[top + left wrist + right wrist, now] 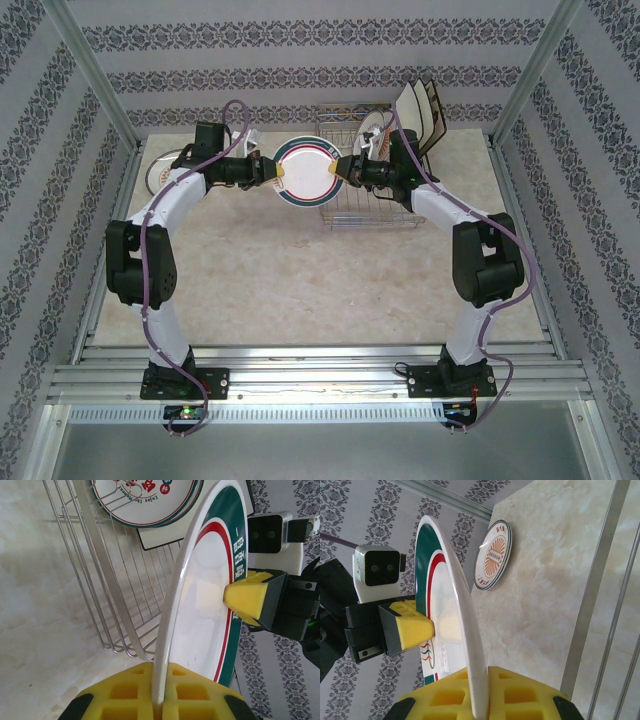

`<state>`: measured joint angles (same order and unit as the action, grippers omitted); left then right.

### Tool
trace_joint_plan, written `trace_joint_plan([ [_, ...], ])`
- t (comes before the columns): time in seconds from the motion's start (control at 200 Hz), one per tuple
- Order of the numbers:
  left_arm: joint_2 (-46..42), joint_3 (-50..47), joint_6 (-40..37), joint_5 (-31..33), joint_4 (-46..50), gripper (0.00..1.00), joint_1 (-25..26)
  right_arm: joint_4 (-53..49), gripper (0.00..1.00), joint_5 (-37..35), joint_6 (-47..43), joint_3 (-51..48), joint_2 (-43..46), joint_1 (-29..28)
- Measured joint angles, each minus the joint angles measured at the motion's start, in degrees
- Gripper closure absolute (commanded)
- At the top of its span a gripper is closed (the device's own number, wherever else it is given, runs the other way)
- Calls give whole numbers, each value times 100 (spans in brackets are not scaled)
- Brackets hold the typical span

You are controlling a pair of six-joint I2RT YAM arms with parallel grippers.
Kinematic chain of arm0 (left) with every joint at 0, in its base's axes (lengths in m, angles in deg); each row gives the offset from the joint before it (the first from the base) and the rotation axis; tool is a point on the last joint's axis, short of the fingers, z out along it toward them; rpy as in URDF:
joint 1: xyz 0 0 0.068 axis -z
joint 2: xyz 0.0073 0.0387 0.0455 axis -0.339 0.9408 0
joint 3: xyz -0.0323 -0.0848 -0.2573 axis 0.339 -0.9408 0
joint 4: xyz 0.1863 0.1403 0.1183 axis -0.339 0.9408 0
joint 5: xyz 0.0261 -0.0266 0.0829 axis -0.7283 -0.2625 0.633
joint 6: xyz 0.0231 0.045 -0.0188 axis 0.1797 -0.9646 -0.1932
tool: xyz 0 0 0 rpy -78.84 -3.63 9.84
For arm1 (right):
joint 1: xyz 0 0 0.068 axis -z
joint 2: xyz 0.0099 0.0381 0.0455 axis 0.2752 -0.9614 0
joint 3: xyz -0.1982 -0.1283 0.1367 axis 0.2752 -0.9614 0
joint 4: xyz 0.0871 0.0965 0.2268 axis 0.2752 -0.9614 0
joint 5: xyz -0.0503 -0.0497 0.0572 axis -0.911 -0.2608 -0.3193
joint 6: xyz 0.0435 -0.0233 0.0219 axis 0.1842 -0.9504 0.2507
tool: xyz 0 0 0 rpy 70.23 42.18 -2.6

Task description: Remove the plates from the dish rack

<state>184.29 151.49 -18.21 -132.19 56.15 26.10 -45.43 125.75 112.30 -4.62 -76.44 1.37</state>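
Observation:
A round white plate (308, 170) with a green and red rim is held roughly flat above the table, just left of the dish rack (372, 215). My left gripper (280, 172) is shut on its left edge, and the rim is clamped between the yellow pads (161, 692). On the opposite edge my right gripper (338, 168) is shut too, with the rim pinched between its pads (482, 695). More round plates (375, 130) and square cream plates (420, 108) stand in the rack. Another round plate (492, 555) lies flat on the table at the far left.
The rack's wire wall (115, 585) runs close beside the held plate. Metal frame posts (100, 90) and patterned walls close in the marble table (300, 280) on three sides. Open tabletop lies in front of the rack.

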Motion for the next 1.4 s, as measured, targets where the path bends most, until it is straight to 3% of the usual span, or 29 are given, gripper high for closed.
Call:
trace_joint_plan([
  [0.14,66,0,13,-11,-107,100,11,-131,27,-72,-4,2,0,0],
  [0.235,190,0,57,17,-168,100,9,-361,2,-205,-186,57,2,13],
  [0.575,229,-201,448,92,-629,100,-302,-3001,2,-1596,-1679,789,566,170],
  [0.779,-127,-804,793,511,-992,100,-859,-4837,2,-3473,-2664,1576,957,448],
  [1.024,-809,-1875,1528,1497,-1777,100,-1668,-6441,2,-5486,-3357,1766,988,896],
  [1.224,-1392,-2503,1860,2568,-2111,100,-1888,-7097,2,-6094,-3670,1786,960,1139],
  [1.399,-1655,-2957,2256,3016,-2557,100,-2214,-7259,2,-6118,-3825,1788,935,1163],
])
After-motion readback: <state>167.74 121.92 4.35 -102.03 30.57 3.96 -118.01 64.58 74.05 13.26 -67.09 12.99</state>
